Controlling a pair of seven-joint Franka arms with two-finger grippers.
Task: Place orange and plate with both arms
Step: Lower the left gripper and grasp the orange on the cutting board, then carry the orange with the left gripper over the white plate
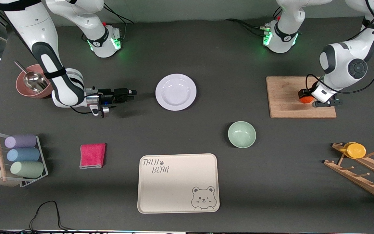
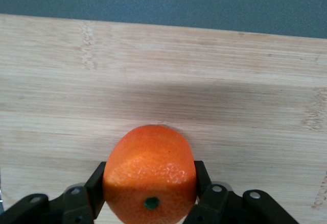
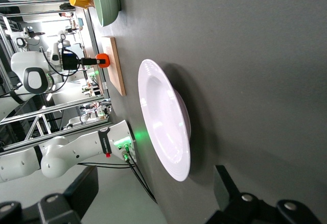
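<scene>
The orange [image 1: 305,100] sits on the wooden cutting board [image 1: 284,97] toward the left arm's end of the table. My left gripper [image 1: 305,97] is shut on it; in the left wrist view the black fingers [image 2: 95,185] press both sides of the orange [image 2: 149,168] just over the board [image 2: 163,81]. The white plate [image 1: 176,92] lies on the dark table mid-way between the arms. My right gripper [image 1: 132,92] is low at the table, open and empty, pointing at the plate's rim with a gap between them. The right wrist view shows the plate [image 3: 163,127] ahead of the gripper [image 3: 153,185].
A pale green bowl [image 1: 242,134] and a cream bear tray [image 1: 178,183] lie nearer the camera than the plate. A pink cloth [image 1: 92,155], a pink bowl with a metal scoop [image 1: 31,85], a rack of cylinders [image 1: 18,159] and a wooden rack with a yellow mug [image 1: 355,150] stand around.
</scene>
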